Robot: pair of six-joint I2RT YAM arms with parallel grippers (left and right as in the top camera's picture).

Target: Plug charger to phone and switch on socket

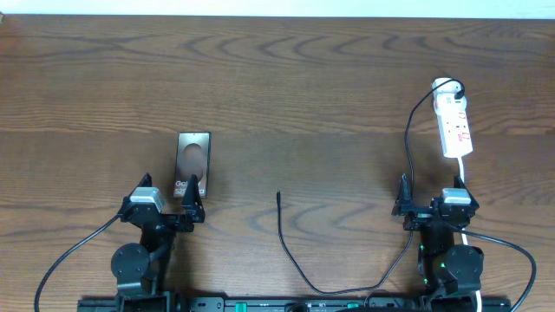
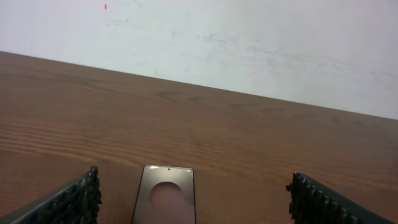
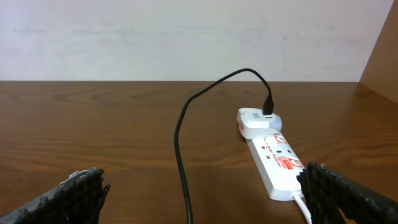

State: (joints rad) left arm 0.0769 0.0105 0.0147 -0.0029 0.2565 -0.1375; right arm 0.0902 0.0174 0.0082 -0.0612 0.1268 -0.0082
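Note:
The phone [image 1: 192, 162] lies flat at the left of the table, its white lettering at the near end; in the left wrist view it [image 2: 165, 199] lies ahead between the fingers. The charger cable [image 1: 286, 244] runs from a white adapter [image 1: 447, 87] in the socket [image 1: 454, 124], down the right side, loops along the front edge, and ends in a plug tip [image 1: 278, 196] lying free mid-table. The socket also shows in the right wrist view [image 3: 273, 158], with the cable [image 3: 180, 155]. My left gripper [image 1: 170, 201] is open just near the phone. My right gripper [image 1: 431, 201] is open near the socket's near end.
The socket's white cord [image 1: 465, 178] runs toward the right arm base. A white wall [image 2: 249, 43] stands behind the table's far edge. A wooden panel [image 3: 382, 56] stands at the far right.

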